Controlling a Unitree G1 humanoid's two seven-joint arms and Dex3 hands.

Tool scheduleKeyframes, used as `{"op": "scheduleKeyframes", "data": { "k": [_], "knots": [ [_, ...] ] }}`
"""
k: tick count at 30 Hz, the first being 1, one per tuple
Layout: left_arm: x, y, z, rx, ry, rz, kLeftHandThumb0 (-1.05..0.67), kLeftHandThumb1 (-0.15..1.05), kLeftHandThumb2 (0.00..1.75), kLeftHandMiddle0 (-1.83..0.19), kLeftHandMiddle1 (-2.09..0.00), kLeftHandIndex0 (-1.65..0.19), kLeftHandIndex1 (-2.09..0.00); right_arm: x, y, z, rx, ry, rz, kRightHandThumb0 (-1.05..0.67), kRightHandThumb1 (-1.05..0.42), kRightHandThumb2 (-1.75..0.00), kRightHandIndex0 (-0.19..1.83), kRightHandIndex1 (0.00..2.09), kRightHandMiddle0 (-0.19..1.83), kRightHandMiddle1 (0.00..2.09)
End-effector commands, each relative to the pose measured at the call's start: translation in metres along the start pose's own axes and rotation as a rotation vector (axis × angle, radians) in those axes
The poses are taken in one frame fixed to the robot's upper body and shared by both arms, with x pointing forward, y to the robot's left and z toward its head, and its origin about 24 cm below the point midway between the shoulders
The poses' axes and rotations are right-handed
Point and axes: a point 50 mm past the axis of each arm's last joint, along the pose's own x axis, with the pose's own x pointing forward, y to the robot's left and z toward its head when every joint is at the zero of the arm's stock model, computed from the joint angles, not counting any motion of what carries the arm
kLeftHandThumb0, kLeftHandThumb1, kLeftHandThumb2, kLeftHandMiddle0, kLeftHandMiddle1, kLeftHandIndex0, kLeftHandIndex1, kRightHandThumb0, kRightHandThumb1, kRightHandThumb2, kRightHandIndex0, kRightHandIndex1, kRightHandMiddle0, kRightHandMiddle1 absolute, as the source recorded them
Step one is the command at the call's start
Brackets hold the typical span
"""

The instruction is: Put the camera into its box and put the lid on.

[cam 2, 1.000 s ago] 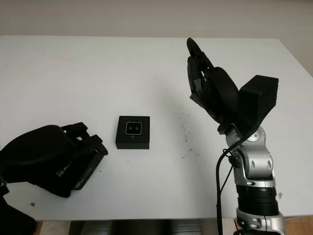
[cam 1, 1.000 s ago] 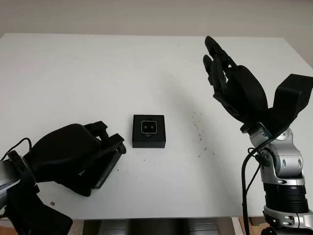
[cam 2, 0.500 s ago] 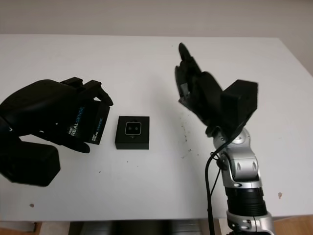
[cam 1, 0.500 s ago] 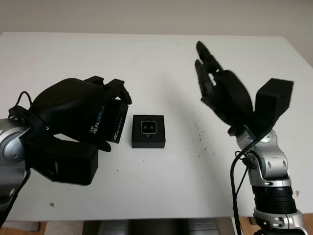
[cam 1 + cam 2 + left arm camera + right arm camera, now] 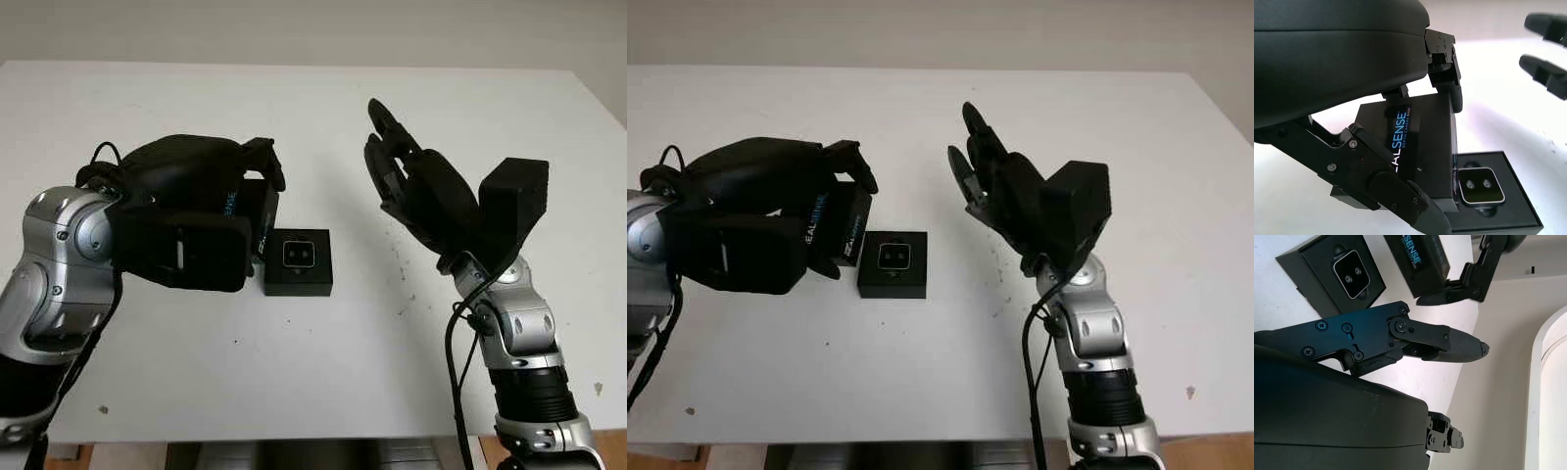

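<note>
A: How far along is it?

B: The first half looks done. The camera (image 5: 299, 254) sits in its open black box (image 5: 299, 277), low of centre in the head view, lens side up, on the white surface (image 5: 323, 362). What's left is the lid.

A: And where is the lid?

B: The lid (image 5: 841, 229), black with "REALSENSE" lettering, is gripped by the left robot hand (image 5: 201, 196). It is in the air at centre left of the frame, just beside the box's left edge and tilted, not over the opening. In the left wrist view the lid's (image 5: 1422, 139) corner overlaps the box edge, close by the camera (image 5: 1480, 184).

A: So it isn't on yet?

B: No. I'd judge it needs to shift across over the box, level out, then come down square.

A: The left arm's pose?

B: Bent at the elbow, coming in from the lower left, fingers wrapped over the lid's far and near edges.

A: And the other one?

B: The right robot hand (image 5: 411, 186) is raised at right of centre, beyond the box, open and holding nothing, palm turned towards the lid.
</note>
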Motion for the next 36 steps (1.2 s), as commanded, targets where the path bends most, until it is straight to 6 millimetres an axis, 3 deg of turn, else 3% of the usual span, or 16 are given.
{"op": "scheduleKeyframes", "data": {
  "k": [1,4,10,16,24,28,34,36],
  "knots": [
    [0.004,0.005,0.005,-0.031,0.003,-0.024,-0.33,1.05,0.21,-0.61,-1.77,-0.31,-1.59,0.002,-0.001,0.005,-0.017,-0.008,0.002,-0.66,-1.05,-0.53,-0.17,0.04,-0.13,0.05],
    [0.009,0.006,0.007,-0.085,0.011,-0.071,-0.31,1.05,0.22,-0.56,-1.84,-0.32,-1.63,0.002,-0.002,0.005,-0.018,-0.002,-0.006,-0.66,-1.05,-0.52,-0.16,0.05,-0.12,0.05],
    [0.018,0.004,0.006,-0.157,0.005,-0.131,-0.34,1.05,0.21,-0.64,-1.92,-0.45,-1.88,0.002,-0.002,0.005,-0.025,-0.003,-0.009,-0.67,-1.05,-0.51,-0.16,0.05,-0.12,0.05],
    [0.023,-0.001,0.007,-0.145,0.013,-0.119,-0.34,1.05,0.22,-0.53,-1.85,-0.34,-1.85,0.002,-0.002,0.005,-0.03,-0.008,-0.011,-0.68,-1.05,-0.5,-0.16,0.05,-0.12,0.05],
    [0.03,-0.013,0.013,-0.107,-0.021,-0.109,-0.3,1.05,0.24,-0.56,-2.03,-0.31,-1.98,0.001,-0.002,0.004,-0.033,-0.003,-0.015,-0.69,-1.05,-0.5,-0.16,0.05,-0.12,0.06],
    [0.035,-0.02,0.012,-0.111,-0.041,-0.11,-0.29,1.05,0.23,-0.64,-2.08,-0.4,-2.07,0.001,-0.001,0.005,-0.027,-0.003,-0.014,-0.7,-1.05,-0.5,-0.16,0.05,-0.12,0.06],
    [0.043,-0.028,0.015,-0.097,-0.059,-0.1,-0.28,1.05,0.23,-0.81,-2.09,-0.38,-2.09,0.0,0.001,0.006,-0.017,-0.027,0.0,-0.7,-1.05,-0.49,-0.16,0.05,-0.12,0.05],
    [0.045,-0.03,0.016,-0.134,-0.033,-0.131,-0.28,1.05,0.24,-0.67,-2.08,-0.4,-2.09,0.0,0.002,0.006,-0.014,-0.026,-0.006,-0.71,-1.05,-0.48,-0.16,0.06,-0.11,0.06]
  ]
}}
